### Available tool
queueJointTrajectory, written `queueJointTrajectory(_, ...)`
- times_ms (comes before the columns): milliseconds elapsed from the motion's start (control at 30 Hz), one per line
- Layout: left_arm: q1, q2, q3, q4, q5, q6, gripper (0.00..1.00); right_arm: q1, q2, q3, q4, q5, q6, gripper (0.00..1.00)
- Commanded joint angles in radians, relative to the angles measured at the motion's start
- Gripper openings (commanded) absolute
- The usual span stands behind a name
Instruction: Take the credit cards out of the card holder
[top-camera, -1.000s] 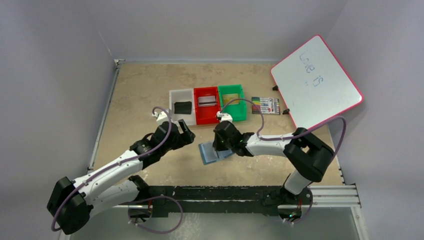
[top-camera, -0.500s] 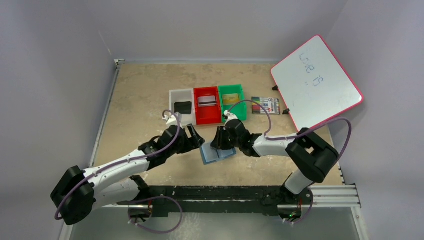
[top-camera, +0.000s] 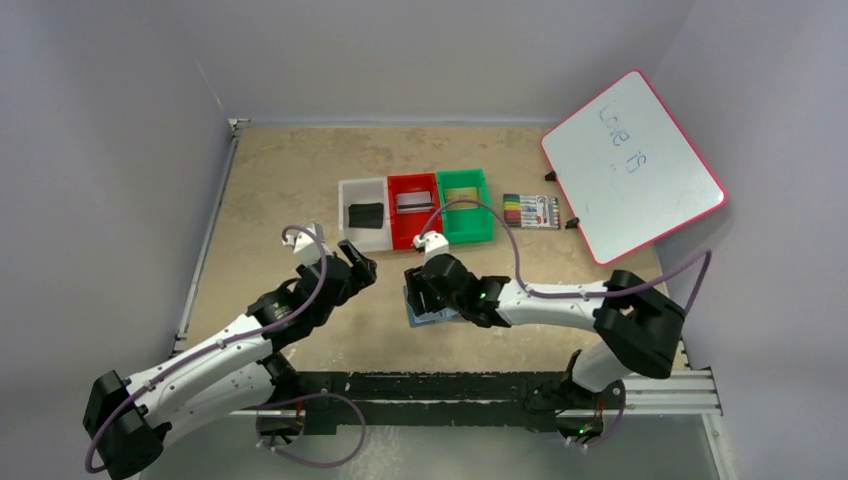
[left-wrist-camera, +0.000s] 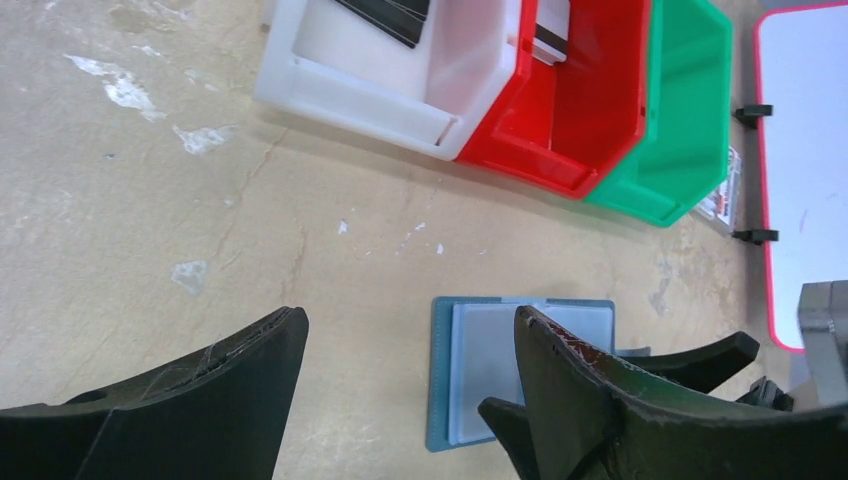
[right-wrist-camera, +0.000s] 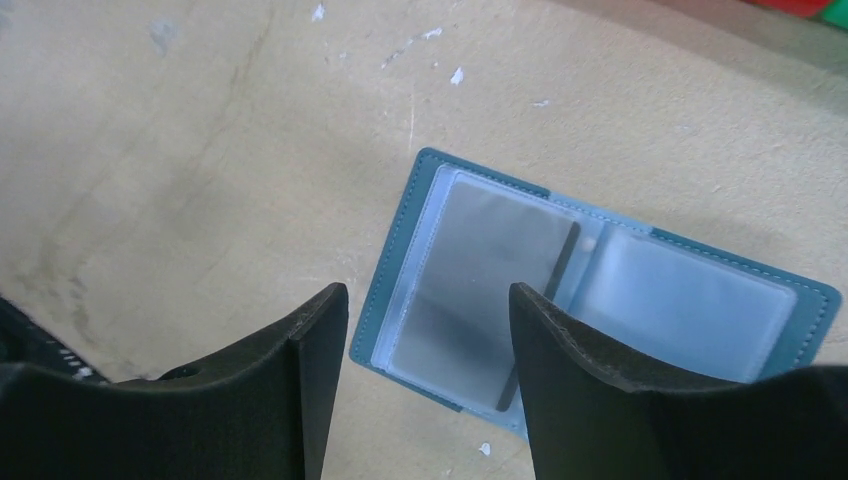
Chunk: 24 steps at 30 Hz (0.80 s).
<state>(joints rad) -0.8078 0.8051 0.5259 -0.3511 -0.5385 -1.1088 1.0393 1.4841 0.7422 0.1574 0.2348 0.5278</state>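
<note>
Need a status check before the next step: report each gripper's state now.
Left gripper: open, holding nothing.
Right gripper: open, holding nothing, poised over the open card holder.

The teal card holder (right-wrist-camera: 690, 300) lies open and flat, pockets up, on the near side of the red bin (top-camera: 415, 232). One clear pocket holds a grey card (right-wrist-camera: 480, 290) with a dark stripe. A silver-grey card (top-camera: 414, 202) lies inside the red bin, and a black card (top-camera: 366, 214) lies just left of it.
</note>
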Motion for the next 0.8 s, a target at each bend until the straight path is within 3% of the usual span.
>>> queueJointTrajectory(0,-0.005,-0.001,0.037,-0.045,-0.061,-0.019,0.75,0.072,0.088,0.088,-0.128,0.152,-0.062,0.63)
queueJointTrajectory(367,-0.004,-0.025,0.036,-0.069,-0.069,-0.021,0.75,0.117,0.196,0.147,-0.238,0.219,-0.051,0.57)
queueJointTrajectory(567,-0.005,-0.024,0.034,-0.069,-0.066,-0.019,0.75,0.117,0.202,0.126,-0.244,0.196,-0.008,0.35)
queueJointTrajectory(767,-0.005,-0.005,0.037,-0.060,-0.048,-0.014,0.75,0.116,0.189,0.123,-0.213,0.174,0.002,0.28)
